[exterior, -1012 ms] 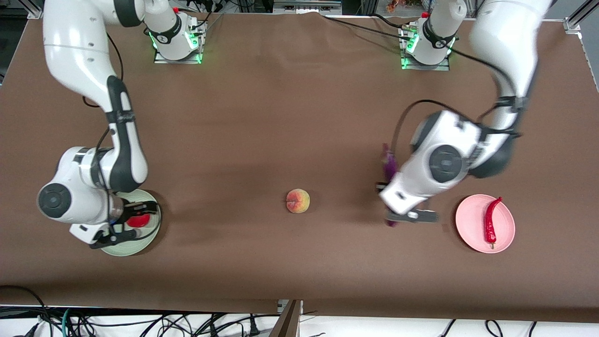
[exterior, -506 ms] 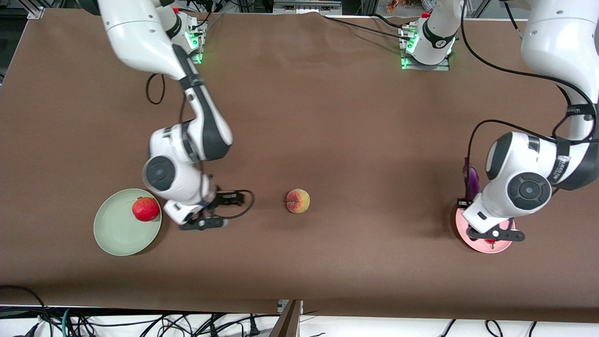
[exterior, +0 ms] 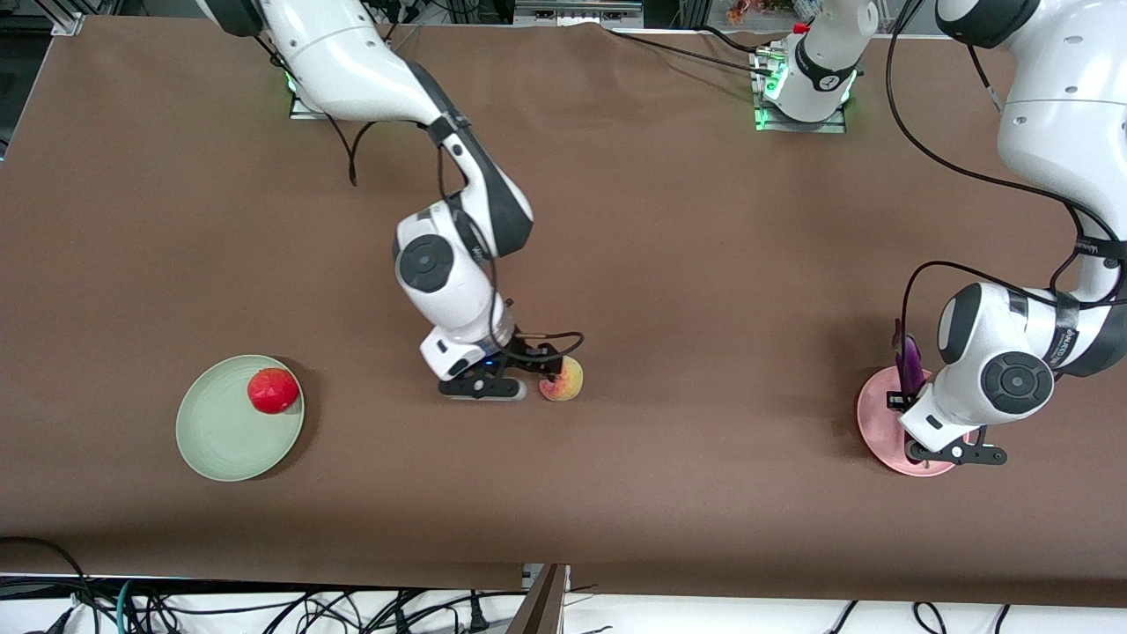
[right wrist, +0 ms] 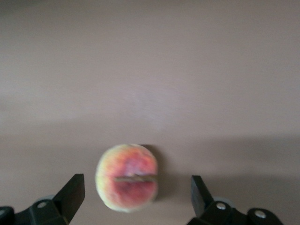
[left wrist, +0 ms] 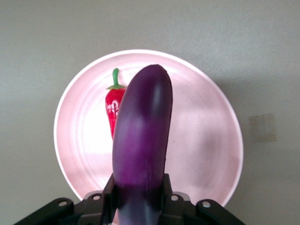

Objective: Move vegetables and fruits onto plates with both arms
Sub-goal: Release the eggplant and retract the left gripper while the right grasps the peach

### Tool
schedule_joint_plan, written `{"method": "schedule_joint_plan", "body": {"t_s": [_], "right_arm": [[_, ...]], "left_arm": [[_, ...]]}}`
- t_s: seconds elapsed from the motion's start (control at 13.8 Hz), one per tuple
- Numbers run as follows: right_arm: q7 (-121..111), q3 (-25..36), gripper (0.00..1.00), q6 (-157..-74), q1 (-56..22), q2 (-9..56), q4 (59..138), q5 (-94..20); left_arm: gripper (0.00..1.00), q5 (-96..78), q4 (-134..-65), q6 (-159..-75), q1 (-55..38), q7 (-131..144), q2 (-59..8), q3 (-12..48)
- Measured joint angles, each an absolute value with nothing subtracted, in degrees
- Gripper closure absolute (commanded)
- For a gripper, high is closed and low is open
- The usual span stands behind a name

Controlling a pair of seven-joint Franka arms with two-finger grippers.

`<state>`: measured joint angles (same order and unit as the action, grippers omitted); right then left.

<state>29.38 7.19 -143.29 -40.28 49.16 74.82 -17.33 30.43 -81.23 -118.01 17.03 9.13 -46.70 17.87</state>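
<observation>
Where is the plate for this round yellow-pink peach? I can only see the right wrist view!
Observer: The right gripper is open at the peach. The round pale green plate lies toward the right arm's end of the table.
Operator: Is anything on it?
Observer: Yes, a round red pomegranate-like fruit sits on it, by the rim.
Operator: What is the other arm doing?
Observer: The left gripper is shut on a long glossy purple eggplant, over the round pale pink plate.
Operator: Is that plate bare?
Observer: No, a curved red chili pepper with a green stem lies on it.
</observation>
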Motion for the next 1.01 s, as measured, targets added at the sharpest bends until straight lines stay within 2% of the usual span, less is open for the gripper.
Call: {"method": "schedule_joint_plan", "body": {"t_s": [0.14,0.65,0.94,1.01], "right_arm": [[30.09,7.14,0.00,-147.21,-41.81,51.52,74.80,-17.34],[30.29,7.15,0.00,-152.01,-42.32,54.07,74.79,-17.34],[30.29,7.14,0.00,-154.34,-42.96,55.29,74.79,-17.34],[30.29,7.14,0.04,-154.86,-43.06,55.63,74.78,-17.34]], "left_arm": [[0.00,30.43,-81.30,-118.16,17.08,9.03,-47.22,18.01],[0.00,30.13,-80.63,-118.38,17.15,9.01,-46.58,19.03],[0.00,24.09,-79.39,-115.52,17.12,9.08,-39.68,22.22],[0.00,22.61,-79.30,-114.57,17.15,9.08,-37.22,23.08]]}}
